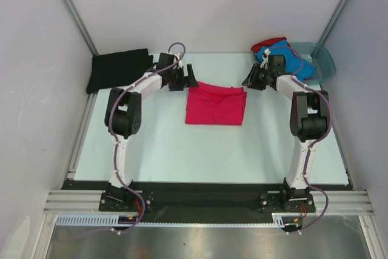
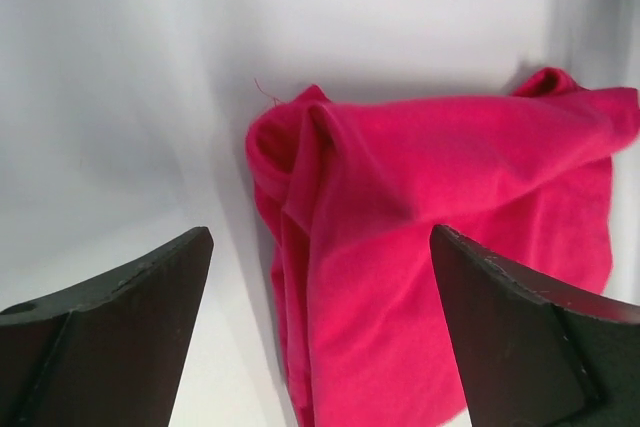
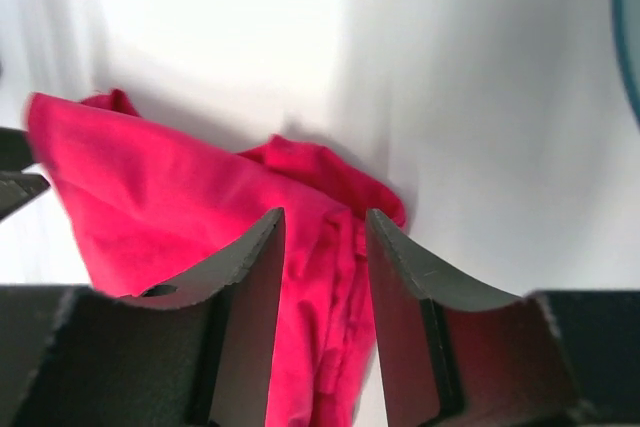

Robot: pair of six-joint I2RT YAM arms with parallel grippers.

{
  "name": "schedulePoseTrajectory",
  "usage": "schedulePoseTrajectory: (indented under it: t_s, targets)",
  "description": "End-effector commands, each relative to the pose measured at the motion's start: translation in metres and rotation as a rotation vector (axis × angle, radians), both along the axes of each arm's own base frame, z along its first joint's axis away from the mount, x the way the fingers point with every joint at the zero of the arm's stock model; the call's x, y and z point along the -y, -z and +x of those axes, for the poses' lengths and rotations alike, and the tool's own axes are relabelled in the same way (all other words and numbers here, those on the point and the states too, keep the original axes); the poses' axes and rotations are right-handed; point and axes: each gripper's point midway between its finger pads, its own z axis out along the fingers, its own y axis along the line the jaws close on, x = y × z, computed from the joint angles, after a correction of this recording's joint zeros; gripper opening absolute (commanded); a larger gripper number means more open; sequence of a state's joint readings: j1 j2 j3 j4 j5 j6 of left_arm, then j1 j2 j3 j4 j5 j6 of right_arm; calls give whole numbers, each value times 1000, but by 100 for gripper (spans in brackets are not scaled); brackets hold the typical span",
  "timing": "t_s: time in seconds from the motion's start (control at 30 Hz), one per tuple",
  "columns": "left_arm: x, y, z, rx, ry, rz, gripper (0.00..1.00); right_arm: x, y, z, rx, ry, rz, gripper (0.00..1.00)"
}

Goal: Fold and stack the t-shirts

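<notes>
A magenta-pink t-shirt (image 1: 215,105) lies folded into a rough rectangle in the middle of the table. My left gripper (image 1: 187,77) hovers at its back left corner, jaws wide open. In the left wrist view the pink t-shirt (image 2: 420,207) spreads below and beyond the left gripper (image 2: 320,237), touching neither finger. My right gripper (image 1: 250,79) is at the back right corner. In the right wrist view the right gripper (image 3: 324,215) is open by a narrow gap above the bunched pink cloth (image 3: 150,177). A black t-shirt (image 1: 118,68) lies folded at the back left.
A translucent teal basin (image 1: 325,63) stands at the back right corner, holding a blue t-shirt (image 1: 291,63) and a red t-shirt (image 1: 268,43). Grey walls enclose the table on the left, back and right. A metal rail (image 1: 206,201) runs along the near edge.
</notes>
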State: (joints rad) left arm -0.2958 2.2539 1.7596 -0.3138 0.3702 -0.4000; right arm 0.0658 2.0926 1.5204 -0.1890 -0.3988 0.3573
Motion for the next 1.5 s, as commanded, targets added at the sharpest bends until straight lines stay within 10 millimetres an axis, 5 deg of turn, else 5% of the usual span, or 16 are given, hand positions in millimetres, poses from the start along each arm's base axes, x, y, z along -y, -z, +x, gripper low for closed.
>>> schedulePoseTrajectory:
  t_s: [0.0, 0.17, 0.23, 0.27, 0.43, 0.9, 1.47]
  targets:
    - [-2, -95, 7, 230, 8, -58, 96, -3, -91, 10, 221, -37, -20, 44]
    - [10, -114, -28, 246, 95, -113, 96, -24, -111, -16, 204, -87, 6, 43]
    - [20, -118, -39, 230, 136, -144, 95, -31, -106, -23, 173, -99, 13, 40]
    - [42, -118, -53, 193, 216, -200, 94, -50, -93, -33, 118, -138, 31, 30]
    - [60, -107, -59, 141, 251, -221, 93, -62, -73, -39, 55, -151, 34, 20]
    - [77, -67, -54, 41, 276, -234, 93, -82, -22, -40, -67, -184, -19, 19]
    - [86, -27, -15, -6, 268, -234, 93, -81, 22, 0, -94, -180, -63, 22]
